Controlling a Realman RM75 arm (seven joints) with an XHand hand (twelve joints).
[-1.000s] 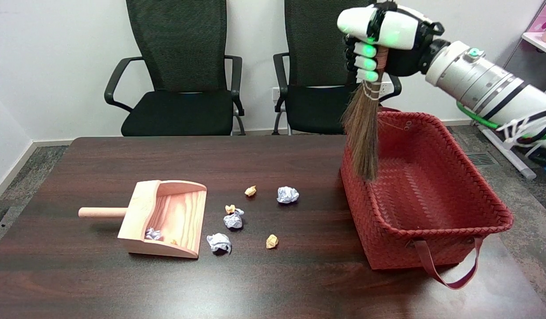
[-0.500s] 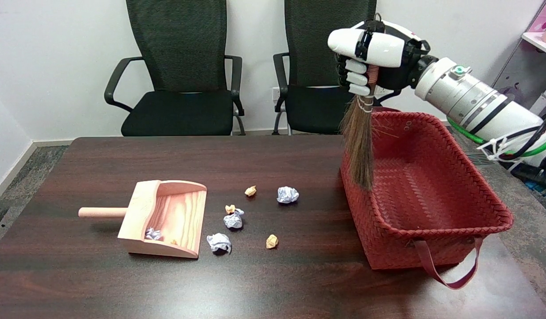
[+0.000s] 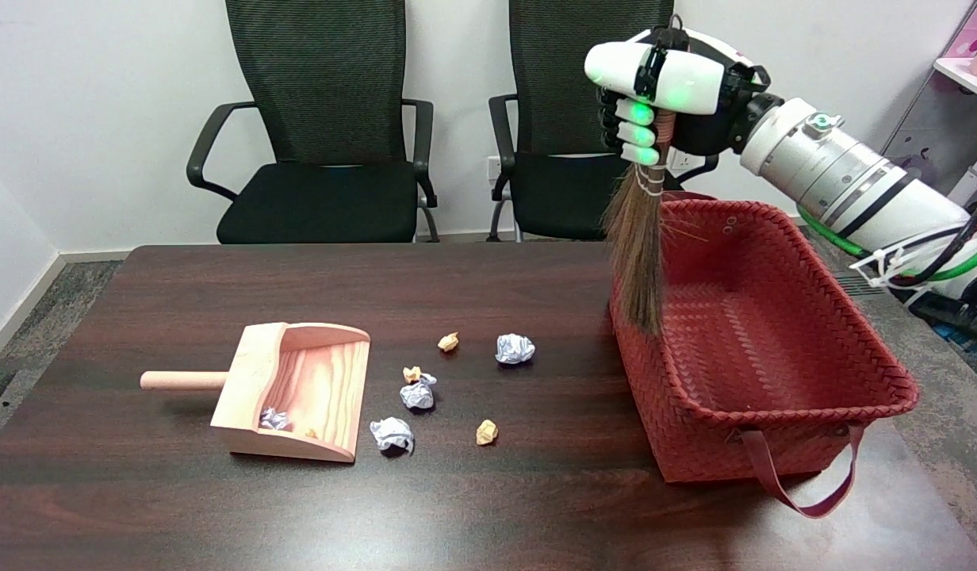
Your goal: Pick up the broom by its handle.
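I have the right hand [image 3: 663, 87] wrapped tight around the broom [image 3: 637, 246] at its handle, fingers closed right round it, so the bristles hang straight down under their own weight. The broom is off the table, its tip over the left rim of the red basket [image 3: 774, 412] at the table's right edge. I judge the pickup done. The dustpan [image 3: 298, 392] lies near the left edge with paper scraps [image 3: 417, 392] beside it.

Right arm reaching in raised, right hand [image 3: 663, 87] fisted, fingers curled tight
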